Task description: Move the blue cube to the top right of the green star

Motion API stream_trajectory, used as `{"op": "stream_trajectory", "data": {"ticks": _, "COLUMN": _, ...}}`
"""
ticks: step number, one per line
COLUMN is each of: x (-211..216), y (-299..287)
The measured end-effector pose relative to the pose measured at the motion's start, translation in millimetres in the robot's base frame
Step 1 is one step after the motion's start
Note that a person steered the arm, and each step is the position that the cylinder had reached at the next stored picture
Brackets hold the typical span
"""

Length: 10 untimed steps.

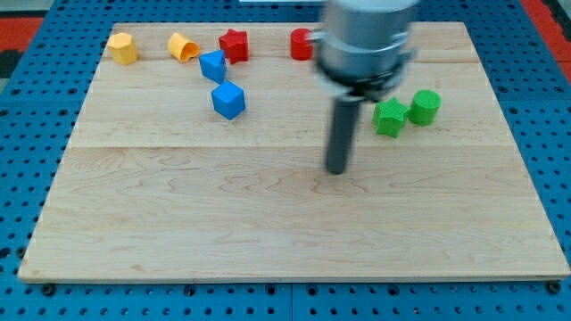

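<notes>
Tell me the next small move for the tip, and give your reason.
Probably slide my tip toward the view's left, round below the blue cube to its left side. The cube lies far to the view's left of the green star, and the tip stands between them, so it cannot yet push rightward.

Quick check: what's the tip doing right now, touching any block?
My tip: on bare board, touching nothing; blue cube off to the view's left, green star to its upper right.
</notes>
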<state>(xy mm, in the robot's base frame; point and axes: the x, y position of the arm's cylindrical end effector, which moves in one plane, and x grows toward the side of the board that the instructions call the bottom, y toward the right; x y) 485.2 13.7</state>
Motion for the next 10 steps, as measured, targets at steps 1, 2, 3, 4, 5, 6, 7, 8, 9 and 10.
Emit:
{"op": "stream_trajectory", "data": {"ticks": 1, "x": -2.4, "y": -131.4}}
{"op": "stream_trajectory", "data": {"ticks": 2, "x": -54.9, "y": -164.5}}
{"op": "stream_trajectory", "data": {"ticks": 3, "x": -80.3, "y": -129.1}}
{"op": "stream_trajectory", "data": {"ticks": 4, "x": -88.9, "y": -144.6}}
{"op": "stream_trajectory", "data": {"ticks": 5, "x": -117.4, "y": -137.3}}
{"op": "stream_trajectory", "data": {"ticks": 6, "x": -122.2, "y": -58.0}}
{"op": "stream_trajectory", "data": {"ticks": 7, "x": -121.0, "y": 45.5}}
{"op": "stream_trajectory", "data": {"ticks": 8, "x": -119.8, "y": 9.6}}
{"op": "stream_trajectory", "data": {"ticks": 9, "x": -135.7, "y": 34.9}}
{"op": "stream_trajectory", "data": {"ticks": 10, "x": -129.4, "y": 92.6}}
